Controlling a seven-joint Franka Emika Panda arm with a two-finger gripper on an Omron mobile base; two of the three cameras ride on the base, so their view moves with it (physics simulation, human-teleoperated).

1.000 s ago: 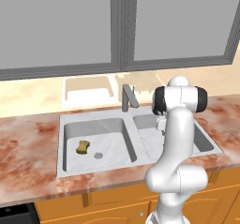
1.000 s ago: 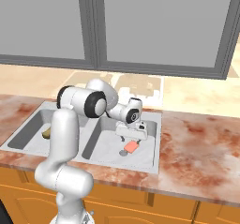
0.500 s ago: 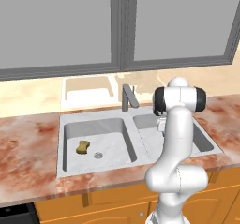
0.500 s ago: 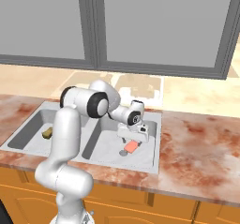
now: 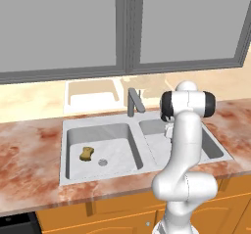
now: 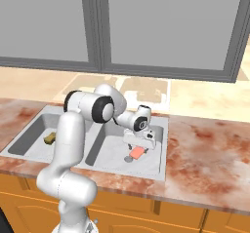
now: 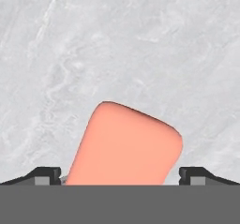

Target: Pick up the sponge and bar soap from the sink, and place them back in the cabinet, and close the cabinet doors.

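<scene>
- The claw (image 6: 139,145) is down in the right basin of the sink (image 6: 161,144), pointing at the floor of it, jaws spread wide with nothing in them.
- The soap (image 7: 124,145) is right under it. In the hand view the pink block lies flat on the grey basin floor, a bit skewed, its near end sitting between the two fingertips (image 7: 44,175). There's a gap on each side, so nothing is touching it as far as I can see.
- From the right base view the soap (image 6: 137,152) lies just below the claw, and a round drain (image 6: 128,159) sits just next to it on the side toward the front rim.
- The sponge (image 5: 87,153) is well off from the claw, over in the other basin, lying flat near that basin's own drain (image 5: 102,162). It also shows in the right base view as a small brownish lump (image 6: 49,138), past the arm.
- The faucet (image 5: 134,102) stands behind the sink on the divider line, up and away from the claw on the wall side.
- Reddish marble counter (image 6: 205,149) runs all around the sink, orange fronts (image 5: 117,213) below it, and grey panelled doors (image 5: 59,27) hang up above, well over the claw, both closed.
- In the left base view the arm blocks the wrist, so I can't make out the claw or the soap from there.
</scene>
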